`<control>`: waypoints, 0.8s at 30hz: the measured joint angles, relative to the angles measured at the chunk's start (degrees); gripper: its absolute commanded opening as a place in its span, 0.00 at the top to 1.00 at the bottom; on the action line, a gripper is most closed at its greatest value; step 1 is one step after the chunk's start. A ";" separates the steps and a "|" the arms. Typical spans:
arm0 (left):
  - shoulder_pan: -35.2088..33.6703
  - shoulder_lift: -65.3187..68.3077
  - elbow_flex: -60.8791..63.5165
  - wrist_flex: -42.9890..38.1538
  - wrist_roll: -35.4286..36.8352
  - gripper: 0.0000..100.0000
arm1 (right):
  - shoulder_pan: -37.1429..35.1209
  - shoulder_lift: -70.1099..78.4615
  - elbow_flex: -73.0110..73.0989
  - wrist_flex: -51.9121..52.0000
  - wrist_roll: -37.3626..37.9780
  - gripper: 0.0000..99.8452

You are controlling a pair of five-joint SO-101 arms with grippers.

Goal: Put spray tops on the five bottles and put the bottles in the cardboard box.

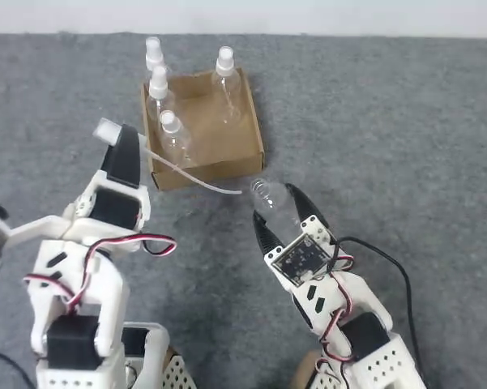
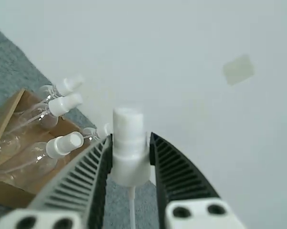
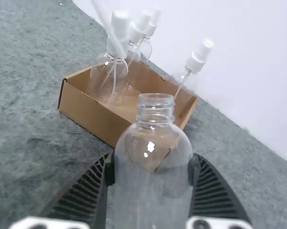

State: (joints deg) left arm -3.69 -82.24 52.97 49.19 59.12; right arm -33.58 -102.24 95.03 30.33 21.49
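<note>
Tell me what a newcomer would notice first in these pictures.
The left gripper is shut on a white spray top, its long tube stretching toward the right gripper, which is shut on an open, topless bottle just in front of the cardboard box. Four capped bottles stand at that box.

No text, number or sign can be read. The circuit board [image 1: 298, 258] on the arm near the box [image 1: 207, 173] bears tiny marks, too small to make out.
</note>
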 measured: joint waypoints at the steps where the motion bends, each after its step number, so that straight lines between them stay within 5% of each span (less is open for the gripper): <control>1: 0.00 -0.35 0.00 0.00 -0.09 0.99 | 0.00 0.00 0.00 0.00 0.18 0.88; 24: 3.25 0.09 6.59 -5.71 -1.58 0.99 | 0.00 0.00 0.00 0.00 4.84 0.88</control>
State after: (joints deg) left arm -0.44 -82.15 59.56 43.47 57.54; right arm -33.58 -102.24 95.03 30.33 26.33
